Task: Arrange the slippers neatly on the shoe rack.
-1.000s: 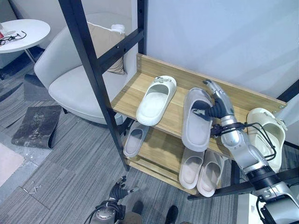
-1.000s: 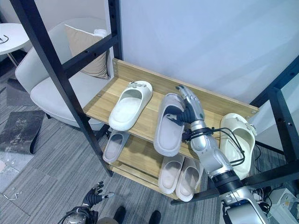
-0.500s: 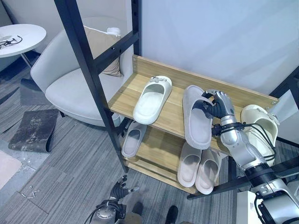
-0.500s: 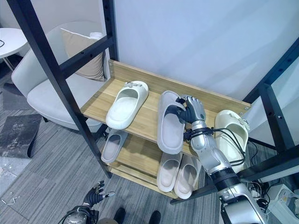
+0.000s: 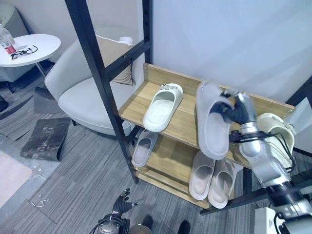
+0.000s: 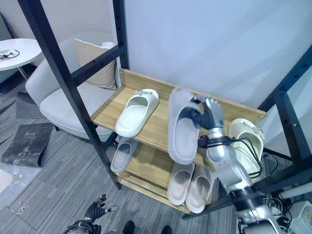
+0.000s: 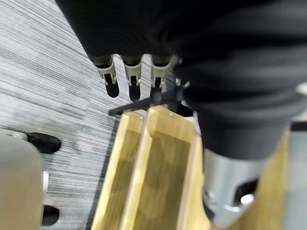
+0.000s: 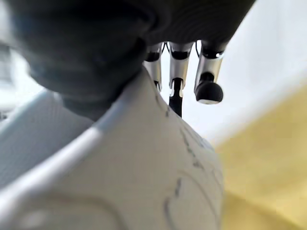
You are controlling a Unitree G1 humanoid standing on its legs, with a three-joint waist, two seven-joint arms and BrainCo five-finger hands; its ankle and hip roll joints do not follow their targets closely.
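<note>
Left eye view: your right hand (image 5: pixel 237 111) has its fingers curled over the strap end of the grey slipper (image 5: pixel 210 122), which is tilted up off the top shelf (image 5: pixel 183 124) with its heel hanging past the front edge. The grip takes one end only, so you risk the slipper swinging or slipping free and dropping onto the pair of beige slippers (image 5: pixel 213 176) on the lower shelf. A white slipper (image 5: pixel 162 101) lies flat further left on the same shelf, and a cream slipper (image 5: pixel 275 136) sits at the rack's right end, just beside your forearm, where a wide swing could knock it. One second ago the grey slipper lay flat on the shelf under your hand; it is now raised and tipped.

Right eye view: the same lift shows, the slipper's sole well clear of the wood. The shoe rack (image 6: pixel 146 126) has shifted in the picture because the camera moved.

Left wrist view: your left hand (image 7: pixel 139 81) hangs low with fingers loosely straight, holding nothing, above the grey floor.

Right wrist view: your fingers (image 8: pixel 207 84) hook over the slipper's pale rim.
</note>
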